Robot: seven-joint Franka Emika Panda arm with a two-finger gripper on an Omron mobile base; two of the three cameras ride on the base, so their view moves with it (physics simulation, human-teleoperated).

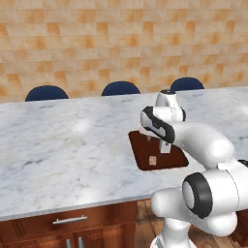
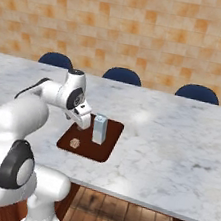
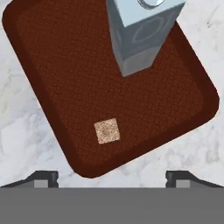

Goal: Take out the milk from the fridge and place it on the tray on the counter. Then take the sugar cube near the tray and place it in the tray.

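The dark reddish-brown tray [image 3: 65,65] lies on the marble counter [image 1: 58,145]. On its far part the pale grey-blue milk [image 3: 140,39] carton stands upright, also seen at the tray's middle in the right base view, milk [image 2: 99,129]. The tiny tan sugar cube [image 3: 107,131] rests inside the tray near its front corner, sugar cube [image 2: 75,142], sugar cube [image 1: 152,160]. My gripper [image 3: 111,179] hangs just above the tray [image 2: 101,149], over the cube and left of the carton, gripper [image 2: 83,122]. Its fingertips [image 3: 43,178] stand wide apart with nothing between them. The fridge is out of view.
Three dark blue chair backs [image 1: 46,93] rise behind the counter's far edge. Red-brown cabinets with silver handles [image 1: 70,220] sit under the near edge. Bare marble stretches left and right of the tray [image 1: 140,150].
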